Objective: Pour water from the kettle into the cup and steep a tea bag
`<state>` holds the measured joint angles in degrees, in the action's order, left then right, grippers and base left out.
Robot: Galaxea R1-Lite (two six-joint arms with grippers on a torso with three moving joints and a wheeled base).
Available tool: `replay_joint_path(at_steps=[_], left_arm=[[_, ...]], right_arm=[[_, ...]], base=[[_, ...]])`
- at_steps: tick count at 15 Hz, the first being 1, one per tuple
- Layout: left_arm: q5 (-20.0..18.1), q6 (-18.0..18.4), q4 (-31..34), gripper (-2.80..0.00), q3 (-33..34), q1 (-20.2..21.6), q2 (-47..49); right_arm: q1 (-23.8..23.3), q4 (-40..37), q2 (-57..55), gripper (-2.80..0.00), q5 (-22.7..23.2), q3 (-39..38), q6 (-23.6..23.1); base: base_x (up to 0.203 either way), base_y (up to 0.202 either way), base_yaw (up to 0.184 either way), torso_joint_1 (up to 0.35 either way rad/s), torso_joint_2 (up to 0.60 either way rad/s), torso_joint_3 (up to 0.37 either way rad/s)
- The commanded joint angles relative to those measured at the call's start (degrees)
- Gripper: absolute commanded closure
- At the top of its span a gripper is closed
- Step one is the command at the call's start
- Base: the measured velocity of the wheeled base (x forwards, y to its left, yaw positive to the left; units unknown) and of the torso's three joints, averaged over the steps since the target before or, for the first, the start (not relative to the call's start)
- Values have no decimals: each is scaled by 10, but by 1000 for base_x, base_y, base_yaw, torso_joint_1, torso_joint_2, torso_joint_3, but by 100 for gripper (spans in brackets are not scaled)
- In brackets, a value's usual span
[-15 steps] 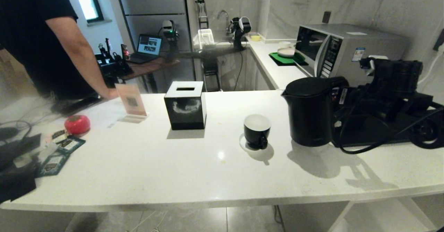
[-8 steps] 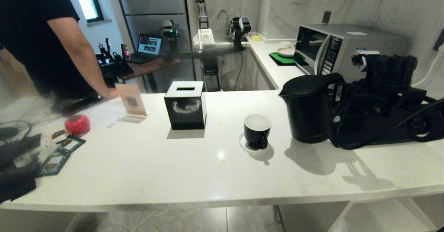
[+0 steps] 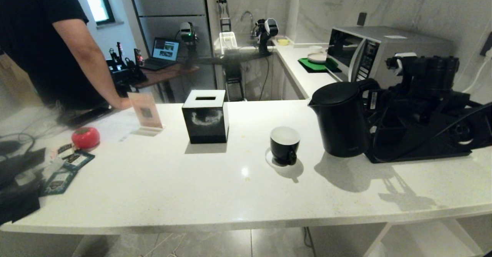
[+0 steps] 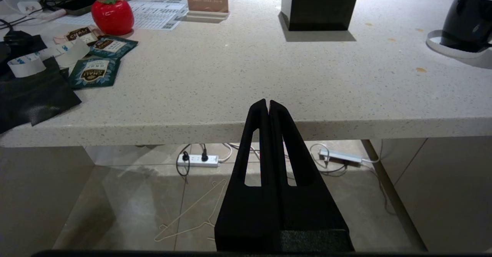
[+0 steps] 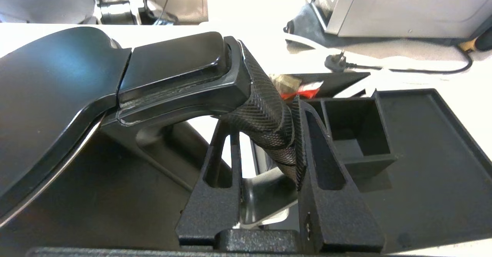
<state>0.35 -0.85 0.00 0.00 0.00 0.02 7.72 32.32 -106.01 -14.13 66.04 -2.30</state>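
Currently: right gripper (image 5: pixel 269 149) clamped on textured loop handle of the kettle (image 3: pixel 342 120), jaws closed part-way around it, one finger either side. Kettle toward right end of the bench (image 3: pixel 192 188), partly over black tray (image 3: pixel 423 145), tilted slightly. Cup (image 3: pixel 284 145) upright mid-bench, just left of kettle, not touching. Left gripper (image 4: pixel 268 107) parked off near edge of bench, jaws fully together, holding nothing. Tissue box (image 3: pixel 205 116) behind, toward far edge.
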Motion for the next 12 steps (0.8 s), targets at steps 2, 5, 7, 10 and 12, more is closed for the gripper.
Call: replay_joint_path(at_steps=[2,5,7,10,12], left_arm=[[0,0,0,0,0,0,0],[0,0,0,0,0,0,0],[0,0,0,0,0,0,0],[0,0,0,0,0,0,0],[0,0,0,0,0,0,0]], right_arm=[[1,-4,-3,0,-1,10,-14],[1,-7,-10,0,-1,24,-31],[1,-10,-13,0,0,32,-43],[6,-11,-17,0,0,41,-62],[10,-7,-20,0,0,43,-74]], base=[[0,0,0,0,0,0],[0,0,0,0,0,0],[0,0,0,0,0,0],[0,0,0,0,0,0],[0,0,0,0,0,0]])
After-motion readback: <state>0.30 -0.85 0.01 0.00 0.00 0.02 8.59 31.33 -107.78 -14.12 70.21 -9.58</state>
